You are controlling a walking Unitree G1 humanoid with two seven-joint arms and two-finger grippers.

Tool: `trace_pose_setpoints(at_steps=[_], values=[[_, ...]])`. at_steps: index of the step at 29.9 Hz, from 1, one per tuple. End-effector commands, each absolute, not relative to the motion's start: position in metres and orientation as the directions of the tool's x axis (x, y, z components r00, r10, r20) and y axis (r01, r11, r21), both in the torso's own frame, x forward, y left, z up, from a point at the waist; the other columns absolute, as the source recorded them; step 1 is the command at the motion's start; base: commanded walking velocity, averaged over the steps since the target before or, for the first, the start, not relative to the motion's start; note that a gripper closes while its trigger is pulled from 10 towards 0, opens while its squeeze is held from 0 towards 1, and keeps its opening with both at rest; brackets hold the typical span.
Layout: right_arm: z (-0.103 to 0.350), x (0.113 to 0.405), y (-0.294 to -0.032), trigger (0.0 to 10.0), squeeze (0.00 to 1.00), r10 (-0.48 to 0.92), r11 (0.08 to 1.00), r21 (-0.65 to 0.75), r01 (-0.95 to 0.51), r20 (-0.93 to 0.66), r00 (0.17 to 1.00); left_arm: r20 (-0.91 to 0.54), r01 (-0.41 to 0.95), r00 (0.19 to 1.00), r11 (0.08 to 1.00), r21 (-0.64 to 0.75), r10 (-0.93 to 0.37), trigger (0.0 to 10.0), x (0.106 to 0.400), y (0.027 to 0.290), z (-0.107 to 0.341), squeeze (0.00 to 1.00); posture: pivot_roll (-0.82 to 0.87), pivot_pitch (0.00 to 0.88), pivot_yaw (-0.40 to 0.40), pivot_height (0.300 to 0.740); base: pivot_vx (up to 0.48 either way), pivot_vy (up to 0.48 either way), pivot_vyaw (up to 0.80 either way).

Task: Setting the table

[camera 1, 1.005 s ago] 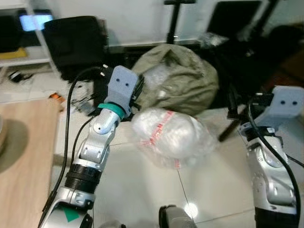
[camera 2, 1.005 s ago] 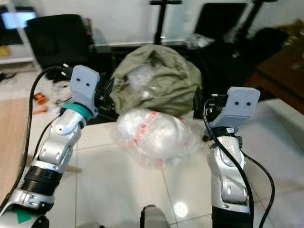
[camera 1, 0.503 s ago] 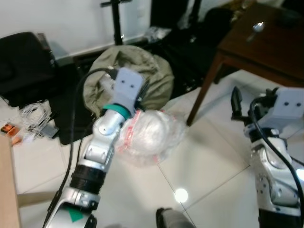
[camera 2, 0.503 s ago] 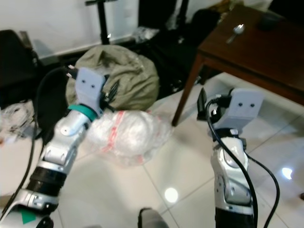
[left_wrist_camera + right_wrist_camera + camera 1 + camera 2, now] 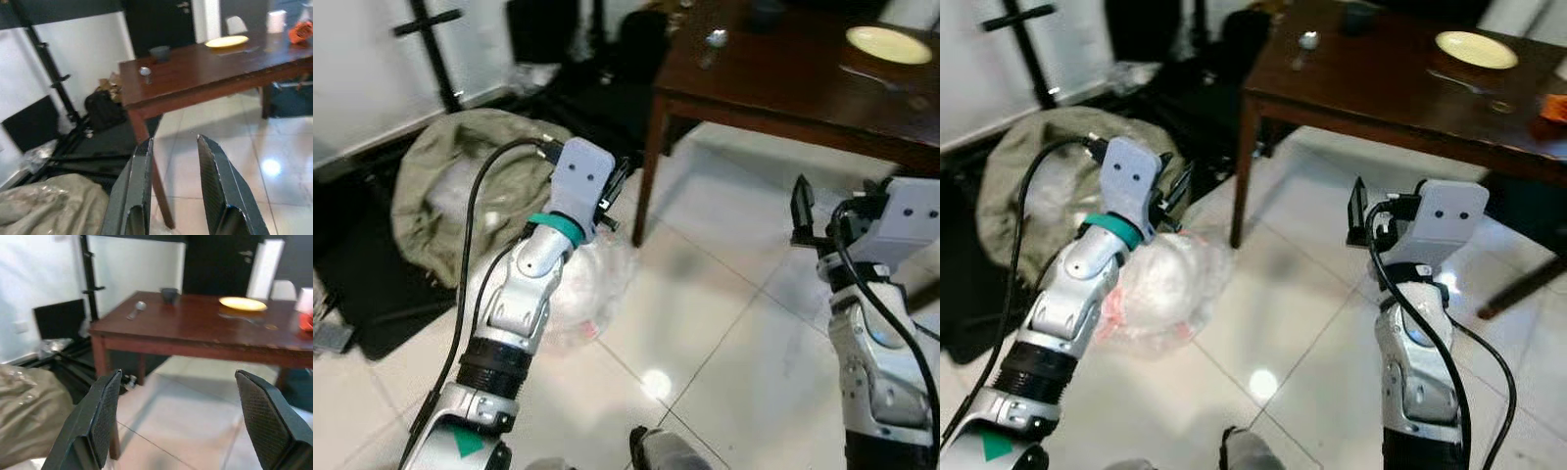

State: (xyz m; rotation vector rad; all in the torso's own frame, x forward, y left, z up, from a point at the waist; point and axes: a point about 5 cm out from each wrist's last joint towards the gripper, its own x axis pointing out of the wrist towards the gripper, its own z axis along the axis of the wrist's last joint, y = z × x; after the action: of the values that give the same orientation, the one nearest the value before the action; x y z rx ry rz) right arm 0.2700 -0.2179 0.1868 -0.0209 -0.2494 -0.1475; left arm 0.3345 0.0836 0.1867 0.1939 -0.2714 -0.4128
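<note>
A dark wooden table [image 5: 1381, 93] stands ahead to the right. On it lie a yellow plate [image 5: 1475, 49], a fork [image 5: 1454, 81], a spoon [image 5: 1307, 41] and a dark cup [image 5: 1361, 15]. Both arms are raised in front of me, short of the table. My left gripper [image 5: 173, 142] is open by a narrow gap and holds nothing; it points at the table's near leg [image 5: 146, 147]. My right gripper [image 5: 178, 377] is wide open and empty, facing the table [image 5: 195, 328] with the plate [image 5: 243, 303] beyond.
An olive cloth bag [image 5: 1048, 166] and a clear plastic bag [image 5: 1160, 289] lie on the tiled floor at my left. Black bags and a stand sit by the wall behind the table corner. An orange object [image 5: 1555, 106] is at the table's right edge.
The whole view has swung to the right, so the table with the plate now shows and the bags have slid left. Both arms keep the same pose.
</note>
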Motion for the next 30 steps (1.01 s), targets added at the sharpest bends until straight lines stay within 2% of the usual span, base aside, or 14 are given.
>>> trace_pose_setpoints(at_steps=[1,11,30], values=[[0.1848,0.2695,-0.2186,10.0,0.0,-0.152,0.988,0.0,0.157,0.237,0.959,0.189,0.387,0.884,0.896,0.218,-0.428,10.0,0.3343,0.0823,0.1807,0.0,-0.03,0.0,0.061,0.74,0.0,0.0,-0.8],[0.1856,0.2698,-0.2194,10.0,0.0,-0.155,0.987,0.0,0.159,0.24,0.958,0.159,0.474,0.856,0.869,0.141,-0.492,10.0,0.3303,0.0765,0.1789,0.0,-0.03,0.0,0.061,0.74,0.0,0.0,-0.8],[0.1856,0.2696,-0.2188,10.0,0.0,-0.156,0.987,0.002,0.16,0.24,0.958,0.155,0.464,0.862,0.875,0.14,-0.482,10.0,0.3336,0.0793,0.1828,0.0,-0.03,0.0,0.061,0.74,0.0,0.0,-0.8]])
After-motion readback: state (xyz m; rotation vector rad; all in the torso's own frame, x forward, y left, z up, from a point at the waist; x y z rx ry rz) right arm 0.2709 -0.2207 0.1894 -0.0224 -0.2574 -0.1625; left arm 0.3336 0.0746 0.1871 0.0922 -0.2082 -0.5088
